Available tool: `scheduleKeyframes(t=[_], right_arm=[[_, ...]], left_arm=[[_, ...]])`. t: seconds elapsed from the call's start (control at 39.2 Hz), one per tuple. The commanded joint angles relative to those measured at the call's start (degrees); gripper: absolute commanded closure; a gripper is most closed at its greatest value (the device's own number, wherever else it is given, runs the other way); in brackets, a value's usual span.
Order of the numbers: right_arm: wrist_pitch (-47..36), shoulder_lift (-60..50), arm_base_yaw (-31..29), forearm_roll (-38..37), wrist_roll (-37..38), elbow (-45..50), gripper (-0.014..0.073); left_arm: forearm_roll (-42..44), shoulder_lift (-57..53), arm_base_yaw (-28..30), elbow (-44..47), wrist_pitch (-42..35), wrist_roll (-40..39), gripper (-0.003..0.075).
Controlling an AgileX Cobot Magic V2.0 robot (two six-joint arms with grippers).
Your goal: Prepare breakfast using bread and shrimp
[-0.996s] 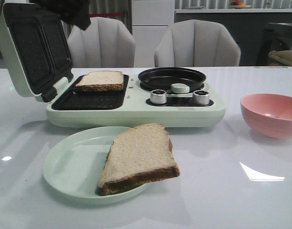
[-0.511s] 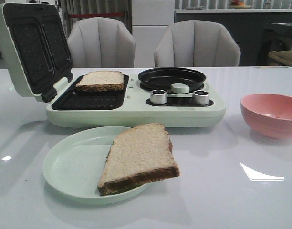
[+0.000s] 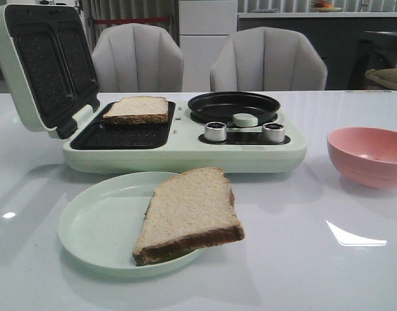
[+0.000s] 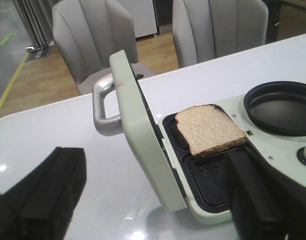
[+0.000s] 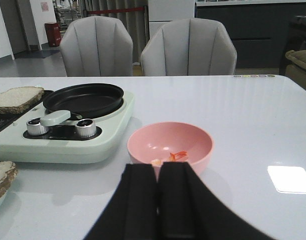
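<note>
So one tan square bread slice (image 3: 136, 109) sits on the open pale green sandwich maker's (image 3: 185, 152) dark plate, another (image 3: 187, 214) overhangs the round green dish (image 3: 95, 227). Orange shrimp bits (image 5: 177, 156) lie in the pink bowl (image 5: 170, 146). Left gripper (image 4: 158, 195) spread wide, right gripper (image 5: 158, 200) pressed together.

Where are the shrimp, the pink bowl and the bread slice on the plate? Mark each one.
shrimp (image 5: 177, 156), right wrist view, on the orange piece.
pink bowl (image 3: 354, 165), front view, on its outer wall.
bread slice on the plate (image 3: 189, 208), front view, middle of its top face.
</note>
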Motion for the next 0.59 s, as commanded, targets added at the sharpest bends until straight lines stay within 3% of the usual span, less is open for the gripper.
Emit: scheduleKeyframes(t=[0.0,0.2,0.38,0.56], right_arm=[[-4.21,-1.26,-0.22,0.0,-0.6,-0.94,0.0459],[-4.21,-1.26,-0.22,0.0,-0.6,-0.94,0.0459],[-4.21,-1.26,-0.22,0.0,-0.6,-0.94,0.0459],[-4.21,-1.26,-0.22,0.0,-0.6,-0.94,0.0459]], left_arm=[[-3.34,-4.74,1.15,0.86,-5.08,0.53,0.0135],[-3.45,-15.91,3.31,8.72,-6.99,6.15,0.0136],[-3.45,-26.53,3.54,16.31,-7.53,6.38,0.0136],[-3.45,-33.7,3.54,19.22,-2.15,6.38,0.0136]])
